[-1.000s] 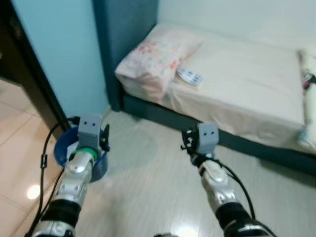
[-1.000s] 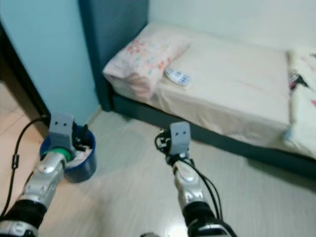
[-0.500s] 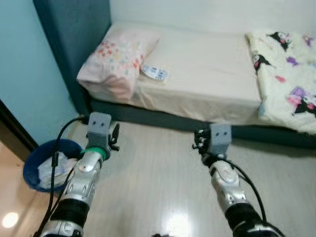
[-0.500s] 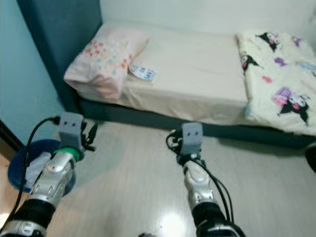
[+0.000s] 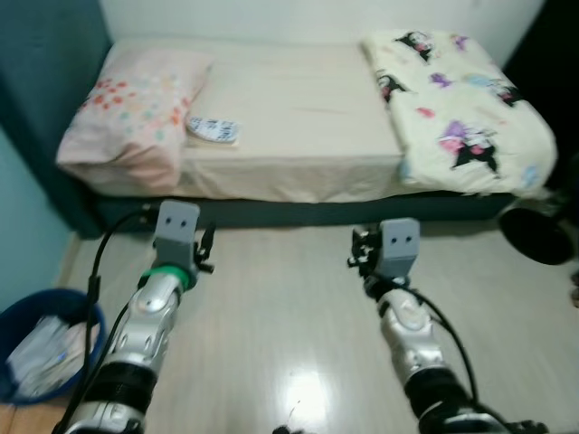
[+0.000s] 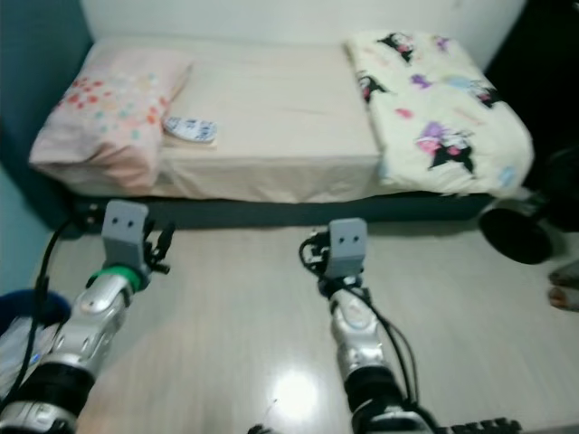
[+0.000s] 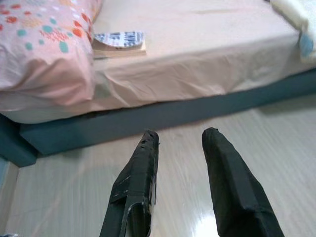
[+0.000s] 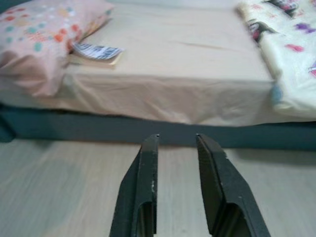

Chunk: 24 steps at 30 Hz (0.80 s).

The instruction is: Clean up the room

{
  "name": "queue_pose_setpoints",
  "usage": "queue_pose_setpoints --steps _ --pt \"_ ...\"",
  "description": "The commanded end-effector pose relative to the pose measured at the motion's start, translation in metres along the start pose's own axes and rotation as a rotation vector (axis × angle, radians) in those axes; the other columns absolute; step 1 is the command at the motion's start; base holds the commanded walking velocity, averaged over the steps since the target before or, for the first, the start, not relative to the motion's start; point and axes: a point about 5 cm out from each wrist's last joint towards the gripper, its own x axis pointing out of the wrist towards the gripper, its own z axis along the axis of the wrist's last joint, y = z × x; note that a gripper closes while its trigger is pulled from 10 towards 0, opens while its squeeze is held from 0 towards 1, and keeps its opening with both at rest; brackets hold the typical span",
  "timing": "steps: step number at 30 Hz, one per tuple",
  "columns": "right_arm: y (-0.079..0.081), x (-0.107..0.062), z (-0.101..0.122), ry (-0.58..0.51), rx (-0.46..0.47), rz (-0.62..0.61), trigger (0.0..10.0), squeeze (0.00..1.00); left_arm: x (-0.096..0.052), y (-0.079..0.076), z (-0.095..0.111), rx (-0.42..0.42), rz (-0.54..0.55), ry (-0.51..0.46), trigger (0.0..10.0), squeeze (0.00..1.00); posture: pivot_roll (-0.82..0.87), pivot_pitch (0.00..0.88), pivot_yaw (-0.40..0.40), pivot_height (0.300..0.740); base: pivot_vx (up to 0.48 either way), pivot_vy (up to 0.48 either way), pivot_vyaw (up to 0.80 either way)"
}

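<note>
Both arms raised over bare floor, facing a low bed; neither gripper holds anything.

The left gripper [image 7: 180, 143] and right gripper [image 8: 177, 137] each show their fingers parted with a moderate gap, empty, above the pale wood-look floor [image 5: 280, 307], short of the bed [image 5: 298, 117]. On the cream sheet a pink spotted pillow [image 5: 131, 113] lies at the robot's left end, with a small printed book [image 5: 213, 130] just beside it. A folded cartoon-print blanket [image 5: 457, 104] covers the right end. A blue bin [image 5: 41, 353] holding crumpled paper stands on the floor at far left.
</note>
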Motion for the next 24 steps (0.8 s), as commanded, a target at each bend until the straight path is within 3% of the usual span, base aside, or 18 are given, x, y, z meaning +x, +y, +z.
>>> queue_pose_setpoints --steps 1,6,24 --pt "-0.0051 -0.0039 -0.0052 0.021 0.0 -0.018 10.0 0.0 -0.0014 -0.0033 -0.0052 -0.038 -0.012 0.025 10.0 0.0 0.03 0.037 0.039 0.74 0.0 0.0 -0.8" --pt "-0.0051 -0.004 -0.0054 0.022 0.0 -0.019 10.0 0.0 -0.0014 -0.0033 -0.0049 -0.054 -0.016 0.03 10.0 0.0 0.03 0.038 0.041 0.74 0.0 0.0 -0.8" --pt "-0.0032 -0.0034 -0.0058 0.025 -0.006 -0.009 10.0 0.0 -0.0038 -0.0054 -0.0103 0.013 -0.037 0.044 10.0 0.0 0.03 0.032 0.039 0.74 0.0 0.0 -0.8"
